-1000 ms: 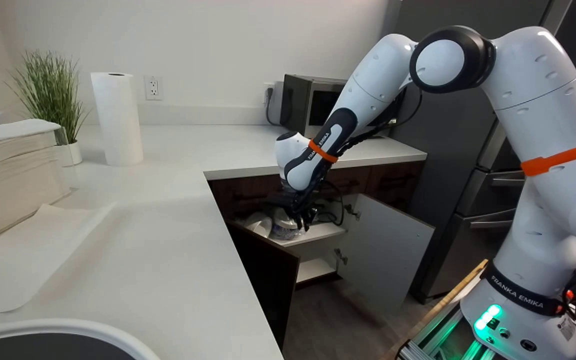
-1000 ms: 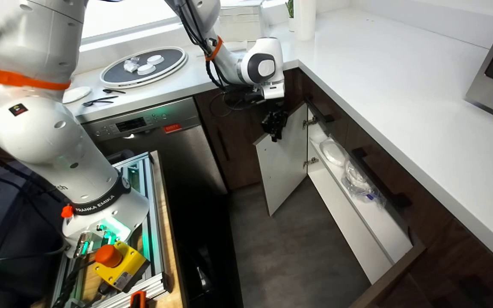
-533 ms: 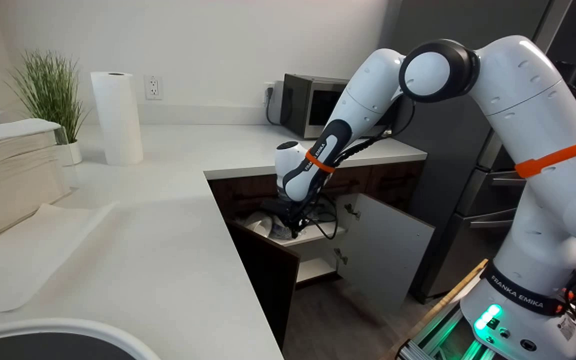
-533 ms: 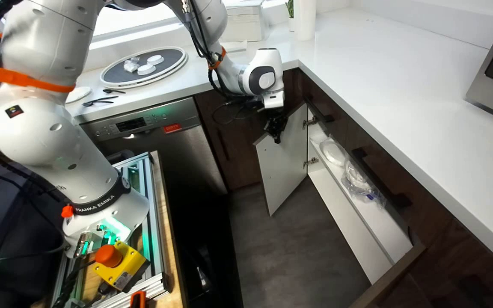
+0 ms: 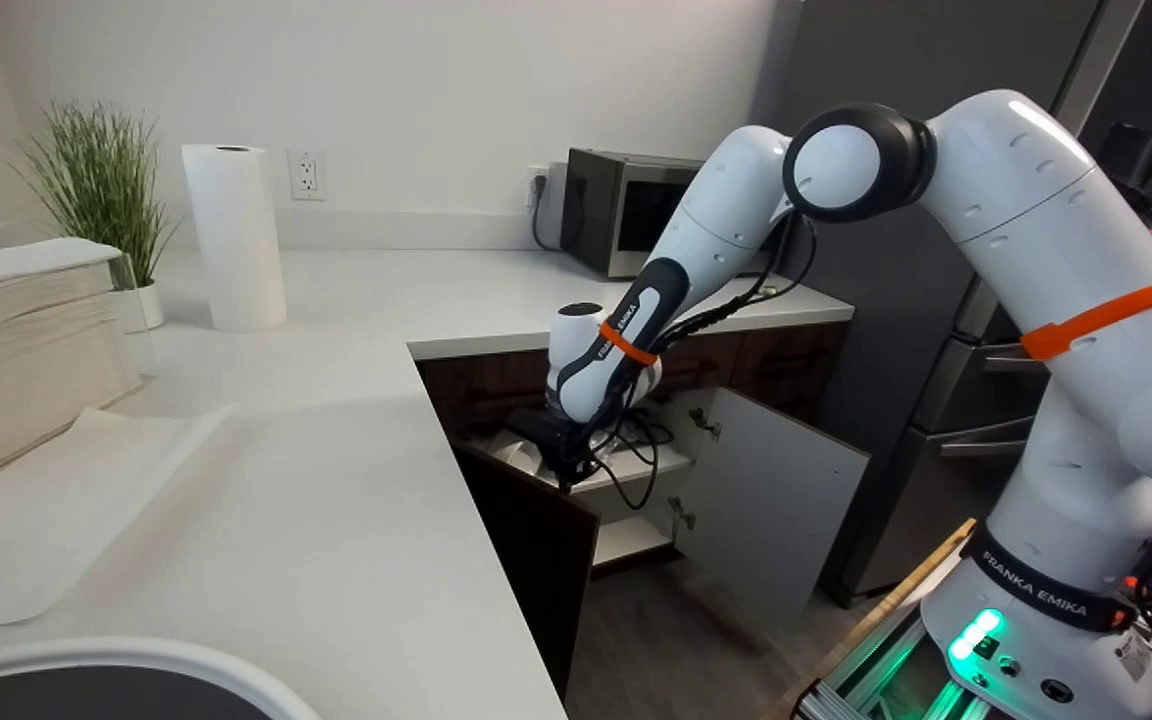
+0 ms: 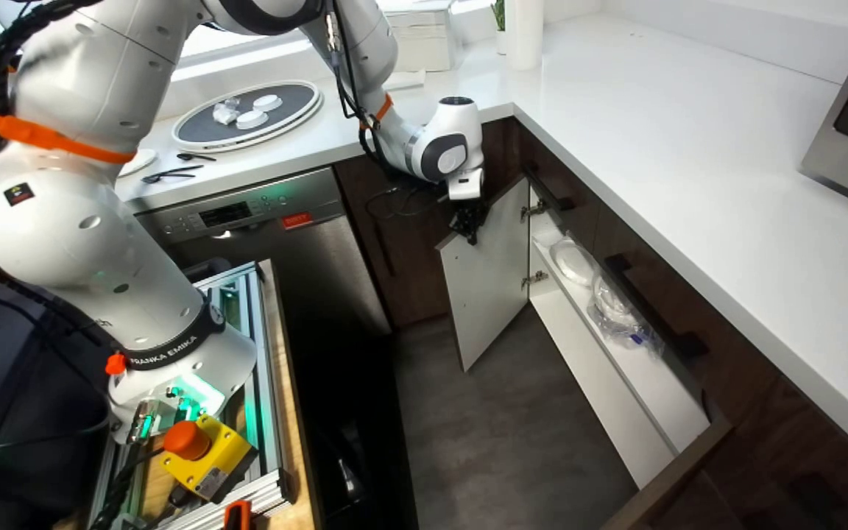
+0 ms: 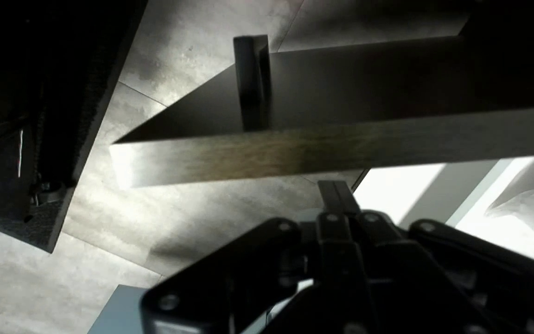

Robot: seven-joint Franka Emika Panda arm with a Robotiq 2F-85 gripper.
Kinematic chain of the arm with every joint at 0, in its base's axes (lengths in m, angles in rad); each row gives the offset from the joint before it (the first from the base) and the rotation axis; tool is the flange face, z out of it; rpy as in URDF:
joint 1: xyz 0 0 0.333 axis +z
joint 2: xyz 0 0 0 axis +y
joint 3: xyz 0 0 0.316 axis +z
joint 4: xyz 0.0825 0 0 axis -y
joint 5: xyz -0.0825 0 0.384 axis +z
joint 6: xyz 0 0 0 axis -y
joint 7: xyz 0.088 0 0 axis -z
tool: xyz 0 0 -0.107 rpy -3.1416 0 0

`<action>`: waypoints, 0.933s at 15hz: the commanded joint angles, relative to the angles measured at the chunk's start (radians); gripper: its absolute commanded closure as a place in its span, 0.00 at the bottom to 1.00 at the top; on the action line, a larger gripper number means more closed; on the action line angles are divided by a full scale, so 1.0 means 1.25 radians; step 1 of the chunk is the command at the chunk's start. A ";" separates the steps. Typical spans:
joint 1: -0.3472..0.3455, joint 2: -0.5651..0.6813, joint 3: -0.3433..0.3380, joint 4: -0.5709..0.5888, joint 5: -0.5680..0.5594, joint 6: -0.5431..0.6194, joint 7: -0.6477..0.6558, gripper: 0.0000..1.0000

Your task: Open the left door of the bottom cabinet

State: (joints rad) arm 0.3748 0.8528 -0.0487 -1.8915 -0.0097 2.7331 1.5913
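While the left door (image 6: 486,287) stands swung open on the bottom cabinet (image 6: 599,375), its free edge points out over the floor (image 6: 512,427), long axis upright. It is a flat rectangle, dark brown outside, smooth and pale inside, with a grainy edge and a bar handle (image 7: 248,79). Its top edge lies just beside the gripper (image 7: 338,197), whose jaws stand together on the door's inner side; contact cannot be told.
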 commanded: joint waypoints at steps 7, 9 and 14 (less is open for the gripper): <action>-0.067 0.024 0.097 0.024 0.111 0.013 -0.117 1.00; -0.090 0.027 0.126 0.025 0.143 0.016 -0.150 1.00; -0.193 0.067 0.252 0.054 0.281 0.064 -0.282 1.00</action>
State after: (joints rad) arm 0.2114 0.8805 0.1714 -1.8657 0.2412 2.7633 1.3411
